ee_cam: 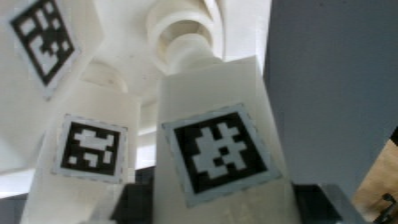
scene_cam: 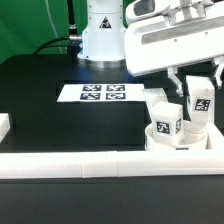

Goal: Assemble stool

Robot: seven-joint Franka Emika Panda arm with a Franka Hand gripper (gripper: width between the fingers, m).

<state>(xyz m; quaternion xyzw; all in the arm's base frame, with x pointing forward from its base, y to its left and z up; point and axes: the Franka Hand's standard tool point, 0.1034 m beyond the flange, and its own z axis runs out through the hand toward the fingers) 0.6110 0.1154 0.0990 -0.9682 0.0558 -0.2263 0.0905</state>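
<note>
In the exterior view the white round seat point(scene_cam: 196, 141) lies at the exterior view's right, against the front rail. A chunky white leg with a tag point(scene_cam: 165, 121) stands on it. My gripper point(scene_cam: 198, 88) is shut on a second tagged leg point(scene_cam: 201, 106) and holds it upright over the seat, beside the first leg. In the wrist view the held leg point(ee_cam: 217, 150) fills the middle between my dark fingers point(ee_cam: 150, 205). The standing leg point(ee_cam: 86, 148) is right beside it. Another tagged white part point(ee_cam: 43, 35) shows farther off. Whether the held leg touches the seat is hidden.
A long white rail point(scene_cam: 90, 166) runs along the table's front edge, with a short white piece point(scene_cam: 4, 126) at the exterior view's left. The marker board point(scene_cam: 100, 93) lies flat mid-table before the robot base point(scene_cam: 102, 40). The table top is black.
</note>
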